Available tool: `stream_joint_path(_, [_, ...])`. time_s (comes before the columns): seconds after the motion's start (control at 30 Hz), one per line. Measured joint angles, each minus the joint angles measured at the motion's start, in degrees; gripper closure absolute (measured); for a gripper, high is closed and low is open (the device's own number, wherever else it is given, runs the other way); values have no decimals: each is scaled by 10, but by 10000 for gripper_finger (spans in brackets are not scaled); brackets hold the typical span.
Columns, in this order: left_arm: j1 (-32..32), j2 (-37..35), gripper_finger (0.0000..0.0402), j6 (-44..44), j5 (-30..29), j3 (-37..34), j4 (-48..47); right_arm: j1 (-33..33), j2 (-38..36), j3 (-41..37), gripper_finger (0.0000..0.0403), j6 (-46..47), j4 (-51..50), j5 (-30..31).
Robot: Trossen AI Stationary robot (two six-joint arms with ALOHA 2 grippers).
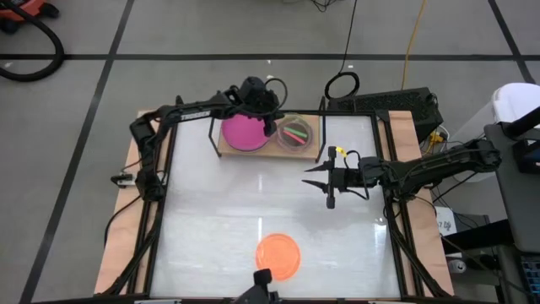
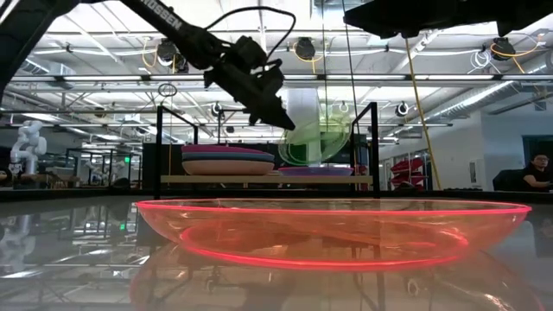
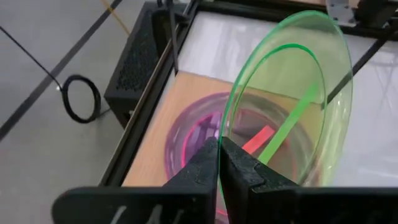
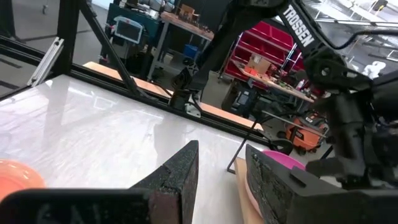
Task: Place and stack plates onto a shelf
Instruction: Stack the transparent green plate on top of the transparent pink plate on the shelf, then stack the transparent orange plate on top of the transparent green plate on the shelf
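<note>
My left gripper (image 3: 219,155) is over the shelf (image 1: 314,127) at the table's far edge, shut on a translucent lime green plate (image 3: 292,93). That plate stands steeply tilted above a translucent purple plate (image 3: 196,134) lying on the shelf's right half. A magenta stack of plates (image 1: 243,131) rests on the shelf's left half. An orange plate (image 1: 278,256) lies flat on the table by the near edge. My right gripper (image 1: 325,179) hovers open over the table's right middle, touching nothing. My left gripper pinches the lime green plate's rim (image 3: 225,134) between its two fingers, slanting down from above and from the table's left. The plate is tilted almost on edge and hangs to the right of the fingers (image 2: 281,117). Whether its lower edge (image 2: 302,162) touches the purple plate cannot be told.
Thin black uprights (image 1: 210,135) stand at the shelf's ends, close to my left gripper. A black frame (image 1: 384,169) borders the white tabletop. Cables and a black box (image 1: 396,103) lie beyond the far edge. Bare table stretches between the shelf and the orange plate.
</note>
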Motion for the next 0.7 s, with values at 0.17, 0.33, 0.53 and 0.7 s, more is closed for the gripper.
stream_joint_path(0.17, [5,9,371,-11,-6,0,8,0,0,0,285,0,0,0])
stream_joint_path(0.33, [5,9,347,-13,-16,0,22,0,0,0,285,2,5,0])
stream_joint_path(0.53, [5,2,315,-13,-17,0,19,0,0,0,285,10,8,-1])
stream_joint_path(0.7, [5,-78,309,-20,7,0,-6,0,0,0,285,25,-10,-2])
